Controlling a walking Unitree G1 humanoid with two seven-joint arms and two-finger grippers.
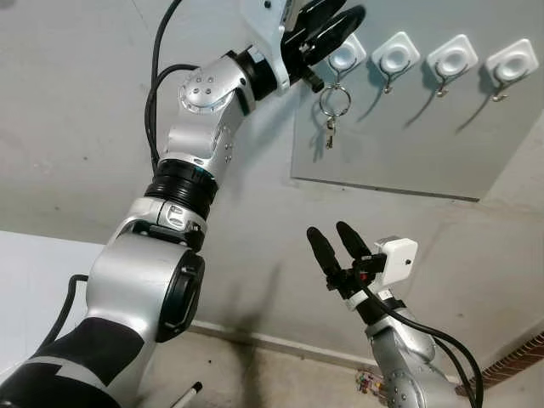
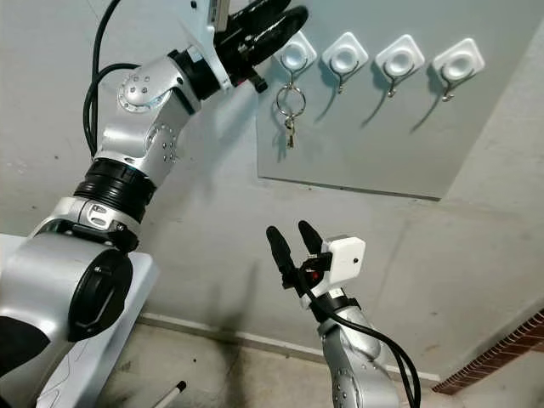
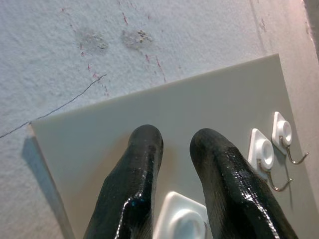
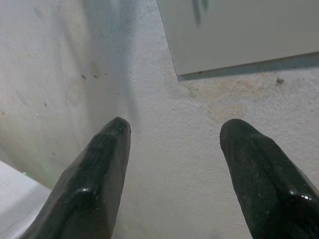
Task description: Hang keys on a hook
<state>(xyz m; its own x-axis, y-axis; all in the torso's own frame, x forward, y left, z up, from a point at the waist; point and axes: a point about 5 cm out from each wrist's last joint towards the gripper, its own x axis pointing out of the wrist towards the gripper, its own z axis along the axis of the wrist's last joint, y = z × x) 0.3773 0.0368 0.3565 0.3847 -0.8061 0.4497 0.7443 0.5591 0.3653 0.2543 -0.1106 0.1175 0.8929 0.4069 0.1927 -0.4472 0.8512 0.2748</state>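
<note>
A key ring with a small key (image 1: 333,106) hangs from the leftmost white hook (image 1: 347,56) on a grey wall board (image 1: 408,144). My left gripper (image 1: 344,19) is raised against the board just above and left of that hook. It is open, and its fingers (image 3: 144,164) hold nothing. In the left wrist view the hook's white base (image 3: 182,219) shows between them. My right gripper (image 1: 329,231) is open and holds nothing. It points up at the wall well below the board, and its fingertips (image 4: 107,144) are wide apart.
Three more white hooks (image 1: 451,58) run to the right along the board, all bare. A white surface (image 1: 34,280) lies at the lower left. A white pen-like stick (image 1: 187,395) rests on the floor. Brickwork (image 1: 518,357) shows at the lower right.
</note>
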